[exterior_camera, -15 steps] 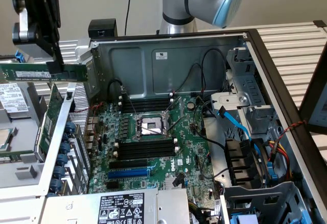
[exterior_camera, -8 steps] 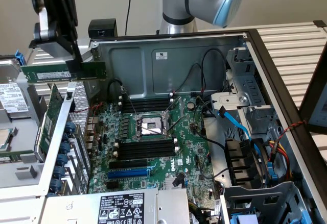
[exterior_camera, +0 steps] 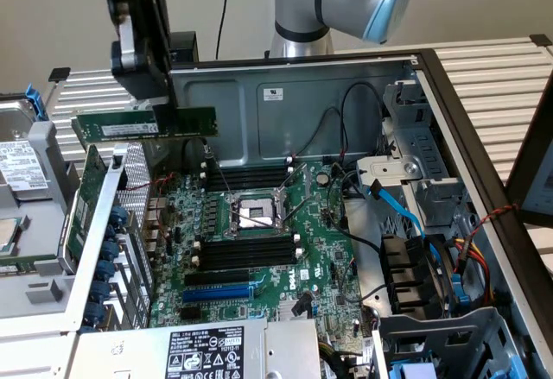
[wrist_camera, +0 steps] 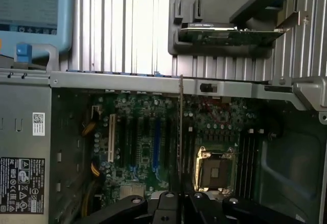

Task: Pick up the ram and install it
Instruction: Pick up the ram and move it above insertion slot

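The ram point(exterior_camera: 143, 124), a long narrow green stick, hangs level above the exterior view's left rear corner of the open computer case. My gripper point(exterior_camera: 166, 107) is shut on its top edge near the middle. In the wrist view the ram point(wrist_camera: 180, 127) appears edge-on as a thin line running out from my gripper point(wrist_camera: 180, 199), over the motherboard point(wrist_camera: 148, 132). Black memory slots point(exterior_camera: 249, 175) lie behind the CPU socket point(exterior_camera: 254, 215), and more black slots point(exterior_camera: 246, 250) lie in front of it. The ram is well above all of them, touching nothing else.
A green expansion card with a metal bracket point(exterior_camera: 87, 206) stands in a grey holder outside the case wall, also seen as the card point(wrist_camera: 230, 35). The labelled power supply point(exterior_camera: 207, 353) sits in front. Blue and black cables point(exterior_camera: 406, 215) and a drive cage fill the case's right side.
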Robot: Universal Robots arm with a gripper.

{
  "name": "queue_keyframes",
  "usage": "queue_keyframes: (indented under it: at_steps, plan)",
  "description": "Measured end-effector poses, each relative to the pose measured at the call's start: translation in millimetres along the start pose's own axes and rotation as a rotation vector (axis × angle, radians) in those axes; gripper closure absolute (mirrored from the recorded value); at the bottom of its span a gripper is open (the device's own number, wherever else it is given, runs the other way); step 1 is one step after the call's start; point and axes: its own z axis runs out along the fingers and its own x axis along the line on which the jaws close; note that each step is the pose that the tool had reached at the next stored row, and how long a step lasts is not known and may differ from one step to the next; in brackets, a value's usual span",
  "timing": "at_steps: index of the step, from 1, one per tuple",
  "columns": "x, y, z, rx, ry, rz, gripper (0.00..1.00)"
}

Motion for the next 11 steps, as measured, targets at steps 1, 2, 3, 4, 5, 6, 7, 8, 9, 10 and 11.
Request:
queue_keyframes:
  at_steps: [1,2,3,4,5,6,7,8,9,10,11]
  plan:
    - [0.0,-4.4,0.9,0.0000,0.0037,0.000,0.87]
    - [-0.1,-9.1,1.6,-0.0001,0.0082,-0.001,0.87]
    - [-0.2,-13.3,2.2,-0.0001,0.0137,-0.001,0.87]
    - [-0.2,-17.9,2.7,0.0000,0.0210,-0.001,0.87]
    - [-0.3,-22.4,3.1,0.0000,0.0290,-0.002,0.87]
    - [-0.3,-26.5,3.5,0.0002,0.0378,-0.002,0.87]
    - [-0.4,-30.3,3.8,0.0007,0.0464,-0.003,0.87]
    - [-1.3,-34.0,4.1,0.0021,0.0515,-0.003,0.87]
    - [-2.2,-38.2,4.4,0.0022,0.0524,-0.003,0.87]
    - [-3.5,-42.2,5.0,0.0021,0.0525,-0.003,0.87]
    - [-5.2,-46.4,5.8,0.0022,0.0526,-0.003,0.87]
